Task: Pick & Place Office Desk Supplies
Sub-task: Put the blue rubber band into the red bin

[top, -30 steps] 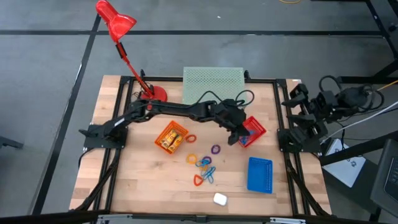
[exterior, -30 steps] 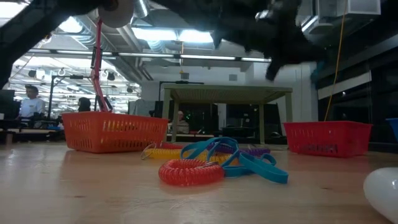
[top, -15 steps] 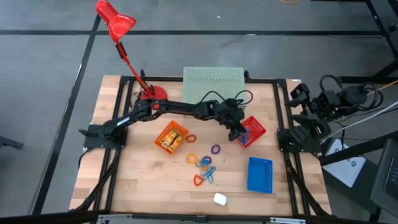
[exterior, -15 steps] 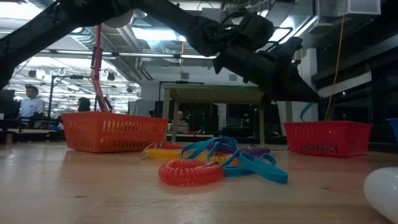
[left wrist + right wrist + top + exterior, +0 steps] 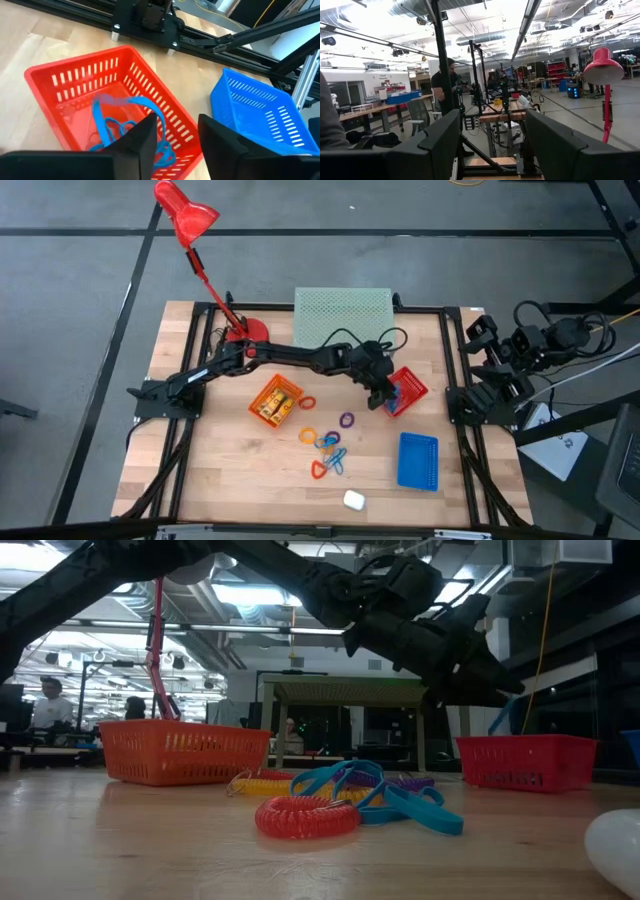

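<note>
My left gripper (image 5: 175, 137) stands open just above the red basket (image 5: 107, 107), which sits right of the table's middle (image 5: 405, 390). A blue loop (image 5: 117, 102) shows blurred in the air under the fingers, over other blue loops (image 5: 117, 132) lying in the basket. In the low view it dangles (image 5: 505, 718) above the basket's rim. Several coloured loops (image 5: 325, 442) lie on the wood mid-table. The orange basket (image 5: 275, 400) holds yellow tubes. The blue basket (image 5: 418, 460) lies near the front right. My right gripper (image 5: 492, 137) waits open at the table's right edge. My left gripper comes at the red basket slanting down from the table's left. The blurred blue loop (image 5: 150, 111) passes right beside one fingertip (image 5: 145, 132). I cannot tell whether it touches that finger. Nothing sits between the two fingers.
A red desk lamp (image 5: 190, 220) stands at the far left on its base (image 5: 247, 330). A pale green mesh riser (image 5: 342, 315) sits at the far edge. A small white object (image 5: 353, 500) lies near the front edge. People show in the room beyond.
My left gripper has come down toward the red basket with a blue loop. The loop now shows loose and blurred below the fingers, at the height of the basket's rim.
</note>
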Motion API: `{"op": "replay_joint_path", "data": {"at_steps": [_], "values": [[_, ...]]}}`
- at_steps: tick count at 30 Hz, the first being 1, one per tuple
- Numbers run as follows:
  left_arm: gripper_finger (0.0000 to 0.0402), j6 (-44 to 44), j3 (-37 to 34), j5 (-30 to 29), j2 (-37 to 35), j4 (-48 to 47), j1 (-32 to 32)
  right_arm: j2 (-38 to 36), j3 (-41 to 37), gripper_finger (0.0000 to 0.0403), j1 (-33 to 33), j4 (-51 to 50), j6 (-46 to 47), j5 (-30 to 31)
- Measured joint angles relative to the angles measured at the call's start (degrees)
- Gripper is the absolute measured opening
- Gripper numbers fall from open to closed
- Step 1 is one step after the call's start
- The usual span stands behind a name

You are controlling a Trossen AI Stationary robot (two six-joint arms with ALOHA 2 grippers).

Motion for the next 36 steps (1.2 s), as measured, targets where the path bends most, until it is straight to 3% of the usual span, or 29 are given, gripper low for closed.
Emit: {"op": "replay_joint_path", "data": {"at_steps": [8, 18, 24, 30, 36], "values": [[0.0148, 2.95, 2.68, 0.04, -0.48, -0.86, 0.00, 0.02, 0.00, 0.0229, -0.02, 0.02, -0.15, 0.08], [0.0171, 9.56, 2.63, -3.44, 0.30, -12.61, 0.98, 0.02, 0.00, 0.0229, -0.02, 0.02, -0.22, 0.26], [0.0175, 8.96, 2.61, -2.98, -0.86, -7.91, 1.11, 0.06, 0.00, 0.0229, -0.02, 0.02, -0.25, 0.26], [0.0175, 1.42, 5.56, -0.82, -6.43, -5.62, 0.69, 0.26, 0.02, 0.0229, -0.04, 0.09, -0.28, -0.18], [0.0175, 5.69, 5.96, -4.49, -15.61, -3.35, -0.79, 0.55, 0.04, 0.0229, -0.04, -0.01, -0.32, -0.40]]}}
